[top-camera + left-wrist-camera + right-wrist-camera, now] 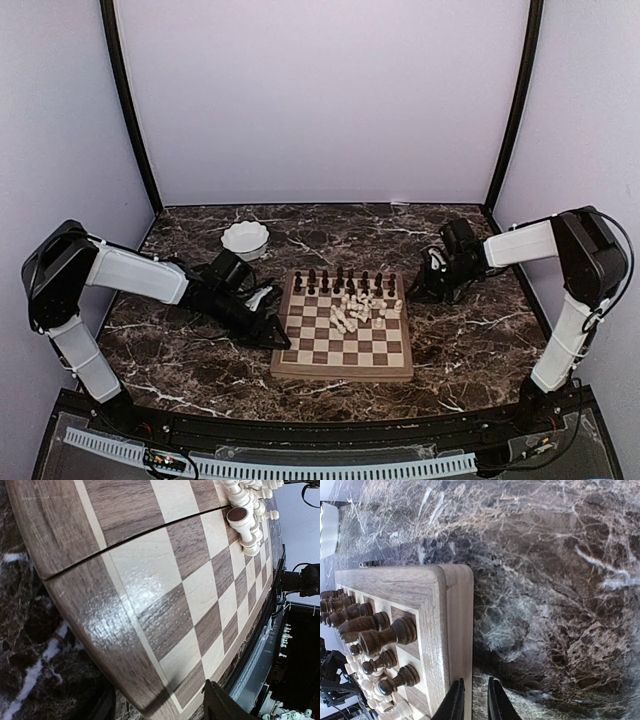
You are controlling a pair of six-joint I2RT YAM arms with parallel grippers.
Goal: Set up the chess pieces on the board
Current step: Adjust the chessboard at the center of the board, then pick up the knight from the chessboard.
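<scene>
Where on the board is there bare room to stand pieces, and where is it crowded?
Free: the near rows of the board, from its near border up to the cream pile, plus the left columns beside the left gripper. Crowded: the dark pieces fill the far row, with cream pieces heaped just in front, centre-right.

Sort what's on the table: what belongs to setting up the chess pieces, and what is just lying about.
Belongs to the job:
- board
- dark chess pieces, standing along the far row
- white chess pieces, heaped mid-board

Just lying about:
- white dish, beyond the board's far left corner
</scene>
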